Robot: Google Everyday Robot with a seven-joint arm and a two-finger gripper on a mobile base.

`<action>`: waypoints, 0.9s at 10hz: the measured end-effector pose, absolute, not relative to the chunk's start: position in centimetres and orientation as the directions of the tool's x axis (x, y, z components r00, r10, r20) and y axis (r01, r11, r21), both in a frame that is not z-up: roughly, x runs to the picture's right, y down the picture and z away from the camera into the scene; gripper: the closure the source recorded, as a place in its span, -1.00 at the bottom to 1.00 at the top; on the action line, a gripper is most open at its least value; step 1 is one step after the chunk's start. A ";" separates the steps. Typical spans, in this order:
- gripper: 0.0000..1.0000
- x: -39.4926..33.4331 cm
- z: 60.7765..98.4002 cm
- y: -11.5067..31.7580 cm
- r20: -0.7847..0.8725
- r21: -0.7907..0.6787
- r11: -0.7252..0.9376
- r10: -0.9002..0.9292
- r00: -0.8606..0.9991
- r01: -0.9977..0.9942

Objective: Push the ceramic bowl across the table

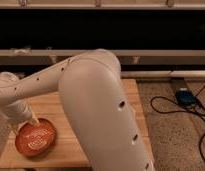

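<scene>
The big white arm (96, 95) reaches across the desk (48, 107) to the left side of the picture. Its hand (32, 119) is well above the desk, over the back rim of the orange-red bowl (36, 140). I cannot tell if the hand is wide or narrow. The bowl sits near the front left corner of the desk. A black cord (201, 135) lies on the floor.

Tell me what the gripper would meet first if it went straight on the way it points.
Most likely the ceramic bowl: the gripper, well above the table, points down at its far rim. Depth is unclear.
</scene>
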State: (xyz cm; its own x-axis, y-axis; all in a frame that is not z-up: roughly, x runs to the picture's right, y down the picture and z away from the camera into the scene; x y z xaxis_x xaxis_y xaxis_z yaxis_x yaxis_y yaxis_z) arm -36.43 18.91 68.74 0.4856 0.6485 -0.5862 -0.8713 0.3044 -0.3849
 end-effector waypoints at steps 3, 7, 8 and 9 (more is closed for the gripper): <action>-0.30 -37.2 72.0 21.2 -0.605 -0.417 0.302 0.612 0.510 -0.857; -0.30 -36.8 74.4 22.9 -0.631 -0.420 0.308 0.577 0.519 -0.854; -0.30 -36.6 74.7 23.0 -0.636 -0.417 0.308 0.573 0.517 -0.855; -0.30 -35.9 75.2 23.2 -0.647 -0.407 0.305 0.569 0.507 -0.861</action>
